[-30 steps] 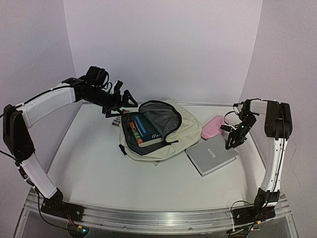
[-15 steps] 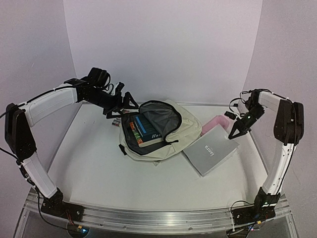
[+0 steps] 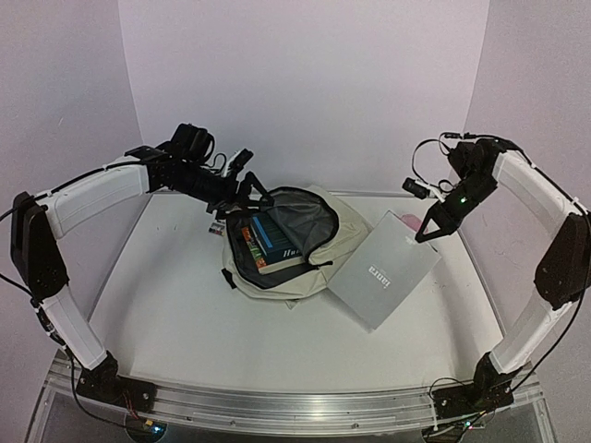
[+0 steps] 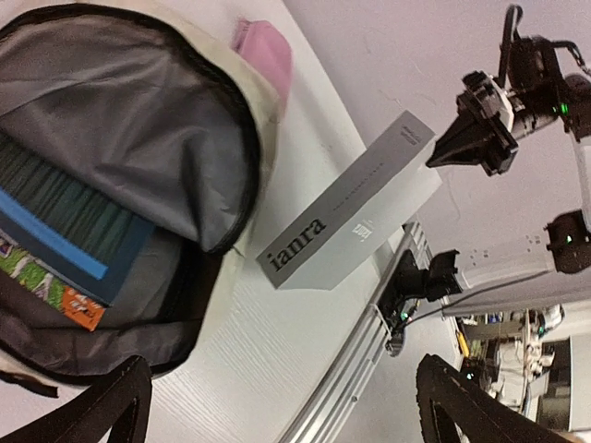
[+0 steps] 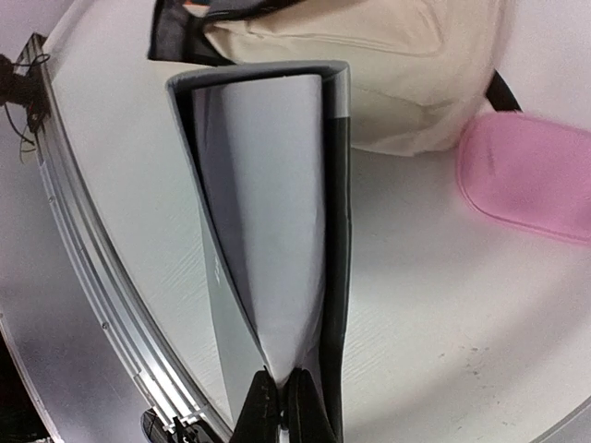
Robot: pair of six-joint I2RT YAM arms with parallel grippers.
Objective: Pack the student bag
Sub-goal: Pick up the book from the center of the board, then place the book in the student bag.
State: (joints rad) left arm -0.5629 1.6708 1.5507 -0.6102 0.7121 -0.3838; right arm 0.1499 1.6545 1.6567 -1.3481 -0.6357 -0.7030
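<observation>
The student bag [image 3: 343, 247], cream with a dark lining, lies open mid-table with books [image 3: 274, 238] inside. My right gripper [image 3: 427, 233] is shut on the middle of the far right edge of a grey book [image 3: 383, 269], which tilts up with its near end low by the bag. From the right wrist, the gripper [image 5: 282, 399] pinches the grey book [image 5: 268, 203], whose covers splay a little, with the bag [image 5: 406, 65] beyond. My left gripper [image 3: 251, 194] hovers open over the bag's back-left rim. Seen from its wrist, the left gripper [image 4: 282, 392] holds nothing above the bag's lining [image 4: 138, 138] and the grey book [image 4: 355, 217].
A pink pencil case [image 5: 531, 175] lies on the table right of the bag, behind the raised book. A small tag [image 3: 217, 227] sits at the bag's back left. The table's metal rail [image 3: 295, 406] runs along the near edge.
My right gripper shut on the middle of the grey book's far edge and raised it up and back, tilting the book. My left gripper shifted slightly right toward the bag's opening.
</observation>
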